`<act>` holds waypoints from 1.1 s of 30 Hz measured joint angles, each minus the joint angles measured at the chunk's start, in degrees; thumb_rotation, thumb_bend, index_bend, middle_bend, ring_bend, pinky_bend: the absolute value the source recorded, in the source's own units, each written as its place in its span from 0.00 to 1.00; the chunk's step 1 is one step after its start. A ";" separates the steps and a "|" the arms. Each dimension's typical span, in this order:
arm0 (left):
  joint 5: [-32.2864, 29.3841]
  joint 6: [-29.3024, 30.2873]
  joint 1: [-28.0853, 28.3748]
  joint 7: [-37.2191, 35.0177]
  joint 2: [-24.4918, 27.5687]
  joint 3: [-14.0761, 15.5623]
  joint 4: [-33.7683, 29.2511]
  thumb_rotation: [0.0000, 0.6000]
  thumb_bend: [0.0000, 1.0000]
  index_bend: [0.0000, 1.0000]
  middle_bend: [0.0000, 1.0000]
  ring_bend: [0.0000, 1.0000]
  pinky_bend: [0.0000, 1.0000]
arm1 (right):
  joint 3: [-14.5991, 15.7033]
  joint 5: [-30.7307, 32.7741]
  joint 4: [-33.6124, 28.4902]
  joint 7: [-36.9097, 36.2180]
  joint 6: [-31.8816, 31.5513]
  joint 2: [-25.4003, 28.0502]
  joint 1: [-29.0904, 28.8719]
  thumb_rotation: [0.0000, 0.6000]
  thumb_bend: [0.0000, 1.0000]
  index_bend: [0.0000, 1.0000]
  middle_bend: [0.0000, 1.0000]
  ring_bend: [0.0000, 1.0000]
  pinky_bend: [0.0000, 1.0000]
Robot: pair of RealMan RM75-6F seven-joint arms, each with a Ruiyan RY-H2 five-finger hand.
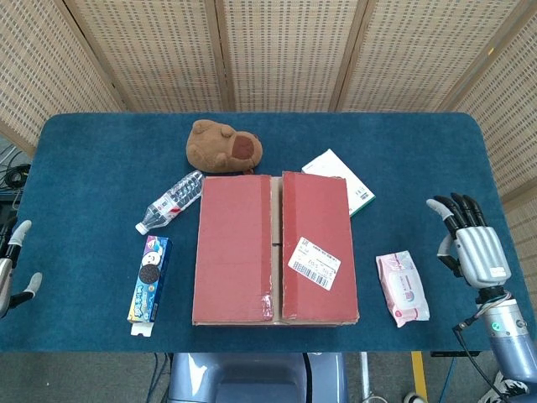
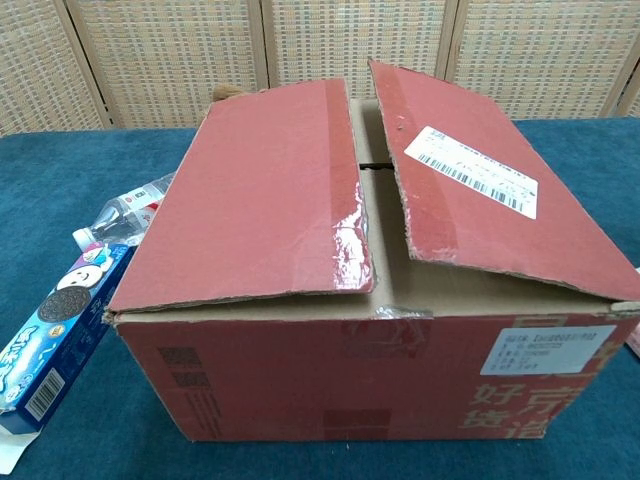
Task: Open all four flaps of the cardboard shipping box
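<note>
Cardboard shipping box sat mid-worktop, its two top flaps lying nearly closed (slightly raised in the chest view). Right robot hand hovered empty, fingers partly curled, beside the wipes packet. Left robot hand showed only fingertips, apart, holding nothing.

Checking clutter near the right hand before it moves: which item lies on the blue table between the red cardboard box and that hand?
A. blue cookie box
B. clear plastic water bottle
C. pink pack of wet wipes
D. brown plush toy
C: the pink pack of wet wipes lies between the red cardboard box and the right hand.
</note>
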State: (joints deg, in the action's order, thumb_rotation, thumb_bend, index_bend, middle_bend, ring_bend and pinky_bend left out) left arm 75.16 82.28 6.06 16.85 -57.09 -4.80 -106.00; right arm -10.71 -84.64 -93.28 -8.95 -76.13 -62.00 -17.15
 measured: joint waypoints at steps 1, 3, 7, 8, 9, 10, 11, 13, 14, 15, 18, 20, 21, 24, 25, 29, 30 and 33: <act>-0.17 -0.25 0.10 0.18 0.17 0.04 -0.22 1.00 0.37 0.02 0.00 0.00 0.00 | -0.18 -0.49 -0.19 -1.10 0.39 0.17 -0.55 1.00 1.00 0.20 0.20 0.00 0.02; -0.33 -0.64 0.36 0.47 0.43 0.08 -0.50 1.00 0.38 0.03 0.00 0.00 0.00 | -0.62 -1.77 -0.64 -3.93 1.47 0.58 -2.06 1.00 1.00 0.21 0.21 0.00 0.02; -0.48 -1.02 0.71 1.05 0.53 0.10 -0.70 1.00 0.38 0.04 0.00 0.00 0.00 | -1.35 -4.13 -1.53 -10.25 4.16 1.53 -5.30 1.00 1.00 0.23 0.22 0.00 0.02; -0.53 -1.15 0.79 1.19 0.54 0.12 -0.75 1.00 0.38 0.04 0.00 0.00 0.00 | -1.55 -4.78 -1.78 -11.74 4.80 1.74 -6.20 1.00 1.00 0.23 0.22 0.00 0.02; -0.60 -1.30 0.89 1.36 0.55 0.14 -0.78 1.00 0.38 0.04 0.00 0.00 0.00 | -1.84 -5.74 -2.10 -13.71 5.66 2.01 -7.53 1.00 1.00 0.24 0.23 0.00 0.02; -0.71 -1.45 1.00 1.57 0.55 0.14 -0.83 1.00 0.38 0.04 0.00 0.00 0.00 | -2.04 -6.46 -2.31 -15.20 6.32 2.22 -8.55 1.00 1.00 0.24 0.23 0.00 0.02; -0.90 -1.65 1.16 1.83 0.57 0.13 -0.89 1.00 0.38 0.04 0.00 0.00 0.00 | -2.22 -7.20 -2.53 -16.69 6.99 2.43 -9.60 1.00 1.00 0.24 0.23 0.00 0.02; -1.13 -1.99 1.44 2.18 0.58 0.09 -0.96 1.00 0.38 0.04 0.00 0.00 0.00 | -2.69 -9.11 -3.27 -20.00 8.65 2.88 -12.33 1.00 1.00 0.25 0.24 0.00 0.02; -1.35 -2.26 1.66 2.38 0.54 0.05 -0.97 1.00 0.38 0.04 0.00 0.00 0.00 | -2.91 -9.93 -3.63 -21.30 9.51 3.06 -13.72 1.00 1.00 0.26 0.25 0.00 0.02; -1.53 -2.42 1.82 2.55 0.49 0.01 -0.99 1.00 0.38 0.04 0.00 0.00 0.00 | -3.15 -10.95 -4.11 -22.94 10.77 3.31 -15.64 1.00 1.00 0.26 0.25 0.00 0.02; -1.94 -2.75 2.13 2.88 0.36 -0.05 -1.07 1.00 0.38 0.04 0.00 0.00 0.00 | -3.45 -13.27 -5.25 -26.76 13.81 3.87 -20.06 1.00 1.00 0.28 0.28 0.01 0.02; -2.43 -2.96 2.29 3.11 0.30 -0.07 -1.09 1.00 0.38 0.04 0.00 0.00 0.00 | -3.46 -14.39 -5.74 -28.59 15.25 4.08 -22.16 1.00 1.00 0.29 0.29 0.01 0.02; -2.63 -3.03 2.34 3.14 0.28 -0.08 -1.05 1.00 0.38 0.04 0.00 0.00 0.00 | -3.40 -14.93 -5.92 -29.36 16.01 4.12 -23.30 1.00 1.00 0.29 0.30 0.01 0.02; -3.05 -3.17 2.47 3.23 0.17 -0.06 -0.94 1.00 0.38 0.04 0.00 0.00 0.00 | -3.18 -15.61 -5.98 -30.01 17.60 3.77 -25.69 1.00 1.00 0.31 0.30 0.01 0.02; -3.12 -3.18 2.49 3.26 0.16 -0.04 -0.92 1.00 0.38 0.04 0.00 0.00 0.00 | -3.07 -15.69 -5.94 -30.04 18.02 3.56 -26.27 1.00 1.00 0.31 0.30 0.01 0.02; -3.55 -3.16 2.52 3.29 0.20 0.01 -0.91 1.00 0.38 0.04 0.00 0.00 0.00 | -2.41 -15.80 -5.55 -29.37 19.91 2.33 -28.59 1.00 1.00 0.33 0.31 0.01 0.02; -3.63 -3.17 2.52 3.26 0.24 0.03 -0.88 1.00 0.38 0.04 0.00 0.00 0.00 | -2.21 -15.73 -5.35 -28.87 20.26 2.02 -29.02 1.00 1.00 0.33 0.31 0.01 0.02; -3.83 -3.25 2.55 3.11 0.38 0.10 -0.80 1.00 0.38 0.04 0.00 0.00 0.00 | -1.66 -15.35 -4.78 -27.12 20.89 1.31 -29.71 1.00 1.00 0.34 0.32 0.02 0.02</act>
State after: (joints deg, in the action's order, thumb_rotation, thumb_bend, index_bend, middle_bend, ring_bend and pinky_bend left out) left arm 71.33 79.03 8.61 19.96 -56.71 -4.71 -106.80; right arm -12.37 -99.99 -98.06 -36.07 -55.24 -60.69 -46.86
